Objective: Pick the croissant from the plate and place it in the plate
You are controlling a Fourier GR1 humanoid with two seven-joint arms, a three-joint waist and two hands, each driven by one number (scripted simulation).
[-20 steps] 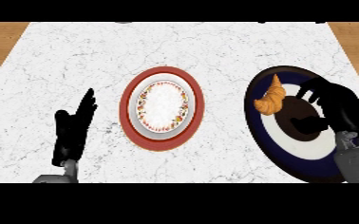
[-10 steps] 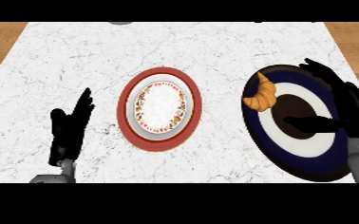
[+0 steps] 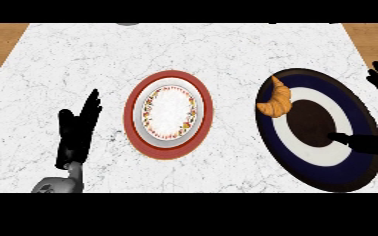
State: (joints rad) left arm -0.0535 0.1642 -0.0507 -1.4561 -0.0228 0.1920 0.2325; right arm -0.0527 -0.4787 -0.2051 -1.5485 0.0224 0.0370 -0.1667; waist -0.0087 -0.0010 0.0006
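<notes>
Croissant point(image 3: 275, 101) on navy plate point(image 3: 347, 172) left rim, untouched; right hand point(image 3: 358, 142) spread at plate's right side; left hand point(image 3: 74, 135) straight-fingered, lower left.

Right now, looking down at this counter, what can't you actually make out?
- Right hand: head view, mostly cut off by the right edge; open or shut, cannot tell.
- Grey thing, top left: head view, cut by the top edge; too little shows to name it.

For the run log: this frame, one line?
croissant on blue plate rim; left hand open, resting; right hand open, off croissant; red plate centre
</notes>
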